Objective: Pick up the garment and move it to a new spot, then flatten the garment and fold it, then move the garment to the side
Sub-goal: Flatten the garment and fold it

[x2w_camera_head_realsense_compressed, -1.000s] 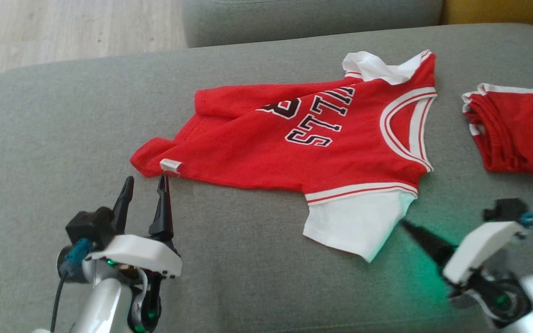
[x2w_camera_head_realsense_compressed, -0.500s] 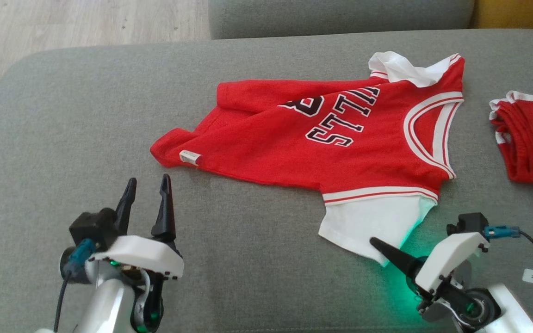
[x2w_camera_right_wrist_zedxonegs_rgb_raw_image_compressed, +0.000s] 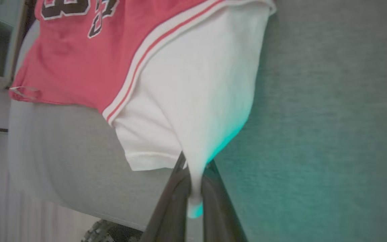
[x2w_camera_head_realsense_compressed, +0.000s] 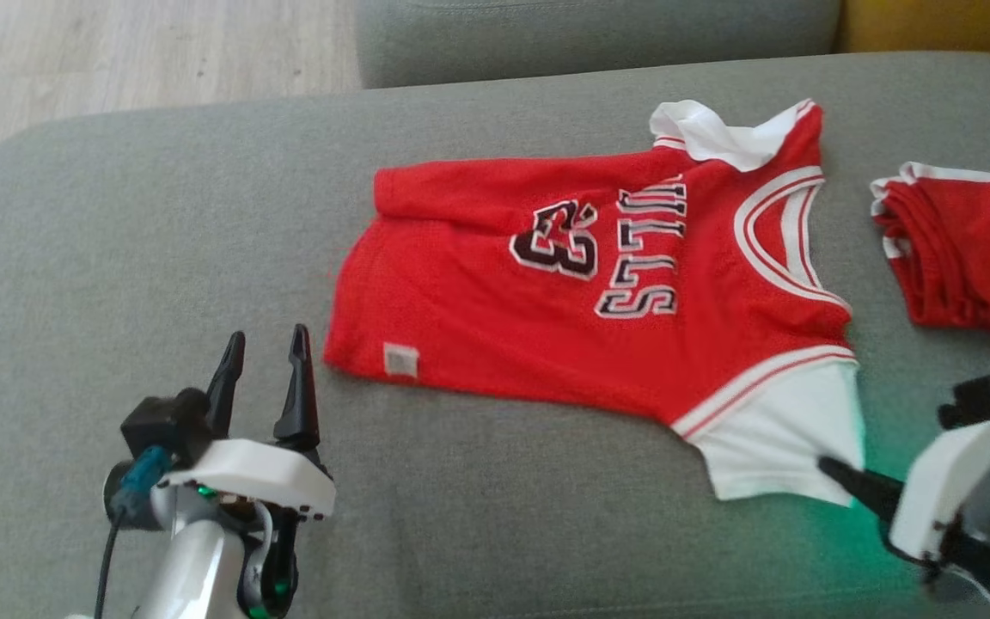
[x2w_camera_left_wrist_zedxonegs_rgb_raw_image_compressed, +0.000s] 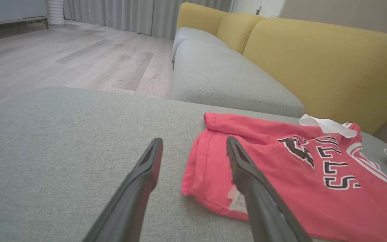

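A red jersey (x2w_camera_head_realsense_compressed: 598, 292) with black lettering and white sleeves lies mostly flat on the grey cushion (x2w_camera_head_realsense_compressed: 117, 258), neck toward the right. My right gripper (x2w_camera_head_realsense_compressed: 826, 466) is shut on the corner of the near white sleeve (x2w_camera_head_realsense_compressed: 779, 430). The right wrist view shows that sleeve (x2w_camera_right_wrist_zedxonegs_rgb_raw_image_compressed: 186, 101) pinched between the dark fingers of the gripper (x2w_camera_right_wrist_zedxonegs_rgb_raw_image_compressed: 193, 164). My left gripper (x2w_camera_head_realsense_compressed: 265, 344) stands open just left of the jersey's hem corner, apart from the cloth. In the left wrist view the hem (x2w_camera_left_wrist_zedxonegs_rgb_raw_image_compressed: 207, 188) lies between and beyond the open gripper (x2w_camera_left_wrist_zedxonegs_rgb_raw_image_compressed: 193, 143).
A second red garment (x2w_camera_head_realsense_compressed: 968, 249) lies bunched at the right, close to the jersey's neck. Behind the cushion are a grey sofa seat (x2w_camera_left_wrist_zedxonegs_rgb_raw_image_compressed: 230, 84) and a yellow backrest (x2w_camera_left_wrist_zedxonegs_rgb_raw_image_compressed: 314, 67). Wooden floor (x2w_camera_head_realsense_compressed: 117, 52) shows past the cushion's rounded left edge.
The right gripper has closed on the white sleeve and drawn it toward the near right. The jersey's body has swung and spread flatter, uncovering the number. The left gripper has stayed put.
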